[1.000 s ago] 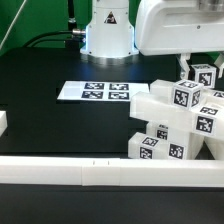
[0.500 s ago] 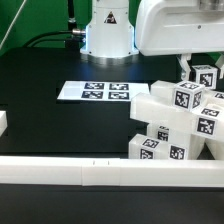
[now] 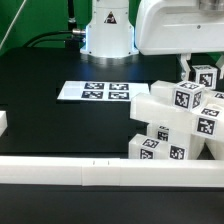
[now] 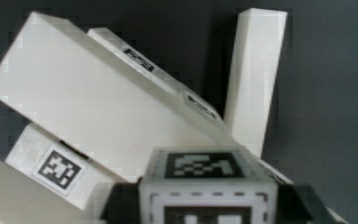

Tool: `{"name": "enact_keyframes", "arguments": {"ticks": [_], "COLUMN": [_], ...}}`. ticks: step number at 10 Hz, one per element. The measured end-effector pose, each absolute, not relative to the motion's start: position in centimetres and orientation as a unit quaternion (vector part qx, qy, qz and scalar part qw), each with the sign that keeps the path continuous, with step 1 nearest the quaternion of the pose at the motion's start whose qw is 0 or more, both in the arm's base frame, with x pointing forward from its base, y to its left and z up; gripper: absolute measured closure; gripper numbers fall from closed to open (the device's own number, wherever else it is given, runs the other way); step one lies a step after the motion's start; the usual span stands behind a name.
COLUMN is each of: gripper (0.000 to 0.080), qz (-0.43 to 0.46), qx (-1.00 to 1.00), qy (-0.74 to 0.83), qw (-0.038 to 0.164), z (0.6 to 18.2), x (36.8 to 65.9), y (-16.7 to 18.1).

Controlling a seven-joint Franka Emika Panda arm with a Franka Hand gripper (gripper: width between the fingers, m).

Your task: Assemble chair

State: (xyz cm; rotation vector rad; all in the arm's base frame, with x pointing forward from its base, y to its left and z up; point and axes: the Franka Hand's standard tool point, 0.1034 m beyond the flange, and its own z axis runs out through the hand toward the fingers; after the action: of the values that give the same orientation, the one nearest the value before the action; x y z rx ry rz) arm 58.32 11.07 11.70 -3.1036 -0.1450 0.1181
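Observation:
The partly joined chair (image 3: 170, 118) stands at the exterior view's right, a stack of white blocky parts with black-and-white tags. At its top right a short tagged post (image 3: 203, 77) sits between the fingers of my gripper (image 3: 196, 68), which comes down from above. The wrist view shows that post (image 4: 202, 180) with a dark finger (image 4: 126, 197) pressed against each side, so the gripper is shut on it. Past the post lie a wide white slab (image 4: 87, 80) and a long narrow white part (image 4: 252, 70). How the post meets the parts below it is hidden.
The marker board (image 3: 95, 91) lies flat on the black table, left of the chair. A long white border rail (image 3: 100, 175) runs along the front edge. A small white piece (image 3: 3, 122) shows at the far left. The robot base (image 3: 107, 30) stands at the back.

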Motion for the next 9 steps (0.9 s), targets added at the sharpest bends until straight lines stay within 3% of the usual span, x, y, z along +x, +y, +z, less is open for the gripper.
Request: {"name": "enact_keyframes", "arguments": {"ticks": [5,9], "gripper": [0.0515,0.0515], "qz": [0.040,0.034], "qx": [-0.991,-0.920], "qy": [0.130,0.391], "qw": [0.010,0.009], "z": [11.68,11.56], "x": [58.29,57.80], "y": [11.24,12.05]}}
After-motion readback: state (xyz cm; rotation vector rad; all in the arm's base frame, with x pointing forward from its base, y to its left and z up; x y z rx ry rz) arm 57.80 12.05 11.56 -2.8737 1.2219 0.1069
